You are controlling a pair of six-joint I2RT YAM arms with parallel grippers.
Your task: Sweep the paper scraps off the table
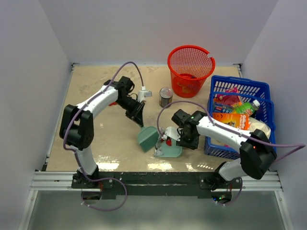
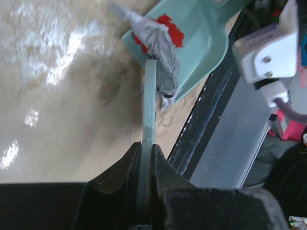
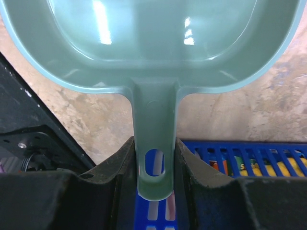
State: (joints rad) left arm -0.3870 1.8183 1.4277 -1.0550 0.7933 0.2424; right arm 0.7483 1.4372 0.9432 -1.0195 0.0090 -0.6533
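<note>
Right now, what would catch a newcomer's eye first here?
Near the table's front edge, the left gripper holds a thin green sweeper blade against grey and red paper scraps on the green dustpan, which the right gripper holds by its handle. Behind them stands a red mesh basket, and at the right a packed blue crate.

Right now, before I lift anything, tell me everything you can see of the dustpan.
The dustpan is pale green, glossy plastic by the look, with a wide shallow tray, raised rim and a short flat handle with an oval hole. It rests on the table near the front rail, mouth facing the robot's left side. The right tool is shut on the handle. Grey and red paper scraps sit at its lip, where the green scraper presses against them.
</note>
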